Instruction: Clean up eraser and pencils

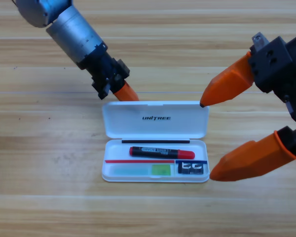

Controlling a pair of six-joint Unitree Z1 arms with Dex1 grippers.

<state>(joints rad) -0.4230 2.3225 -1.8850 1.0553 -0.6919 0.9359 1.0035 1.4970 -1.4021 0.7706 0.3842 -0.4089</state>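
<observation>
The white case [113, 174] lies open in the middle of the table, its lid [187, 123] folded back. In its tray lie the black pencil with a red end [160, 152], the light green pencil [138, 170] in front of it, and the dark eraser [191, 168] at the front right. My left gripper [128, 94] is shut, and its orange tip touches the lid's far edge near the left corner. At the case's right end my right gripper [207, 139] stands wide open. One jaw tip is at the lid's right corner, the other by the tray's front right corner.
Bare wooden table lies all around the case. The left arm [71, 24] comes in from the upper left corner. The right arm's black body [281, 59] fills the right edge.
</observation>
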